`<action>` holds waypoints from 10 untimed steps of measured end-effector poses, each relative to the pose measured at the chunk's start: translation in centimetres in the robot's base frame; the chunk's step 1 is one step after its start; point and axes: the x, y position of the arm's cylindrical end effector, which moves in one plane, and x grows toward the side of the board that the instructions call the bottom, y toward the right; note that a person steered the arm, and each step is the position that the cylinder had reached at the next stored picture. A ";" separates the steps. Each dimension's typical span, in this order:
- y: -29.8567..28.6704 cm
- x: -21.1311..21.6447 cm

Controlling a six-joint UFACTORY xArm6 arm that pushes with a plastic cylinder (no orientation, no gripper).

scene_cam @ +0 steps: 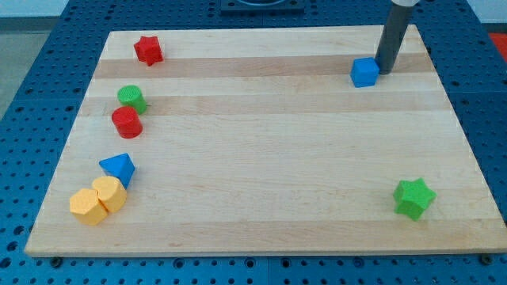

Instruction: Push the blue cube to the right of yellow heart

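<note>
pale wooden board [261, 158] on a blue pegboard table is your workspace. you have no fingers to open or close and nothing in hold, only a rod; my tip [383, 71] sits touching or just beside the blue cube [364, 72] on its right side, near the view's top right corner. the yellow heart is not clear to you: the likeliest candidate is one of two yellow blocks [98, 201] huddled at the bottom left, touching each other, shapes hard to tell. the cube must cross almost the whole board. an off-centre push would let it spin and slip off the rod. on arrival the blue pyramid-like block [119, 168], just above the yellow pair, may get knocked, or you may shove the yellow ones.
</note>
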 end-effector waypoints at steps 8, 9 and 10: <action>-18.6 11.5; -20.9 12.2; -22.8 13.5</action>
